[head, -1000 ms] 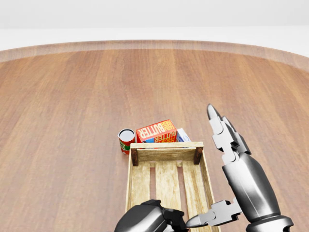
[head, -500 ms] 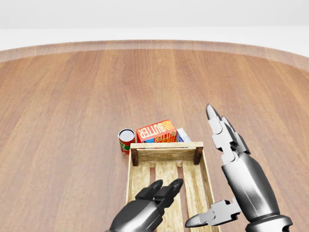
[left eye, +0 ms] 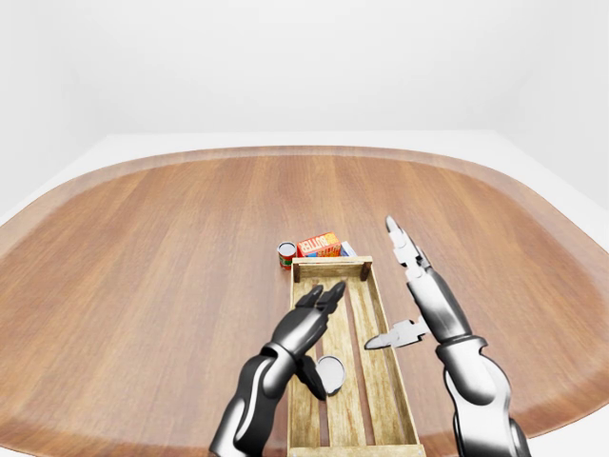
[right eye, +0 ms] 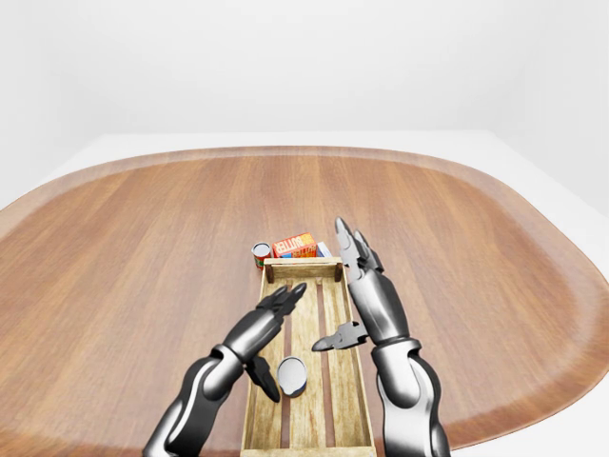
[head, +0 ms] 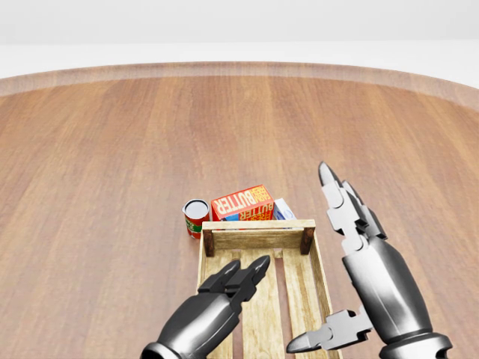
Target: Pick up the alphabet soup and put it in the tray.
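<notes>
Two cans: one (left eye: 331, 374) in the tray (left eye: 392, 381), one (head: 196, 218) outside; both hands' fingers (head: 238, 278) apart.

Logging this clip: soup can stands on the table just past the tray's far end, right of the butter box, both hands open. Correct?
Not quite. The soup can stands in the tray, by the left hand. Left hand and right hand are open.

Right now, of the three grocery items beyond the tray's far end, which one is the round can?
The red and green can, leftmost of the three in the head view; the orange butter box and small blue-and-white carton are rectangular.
</notes>
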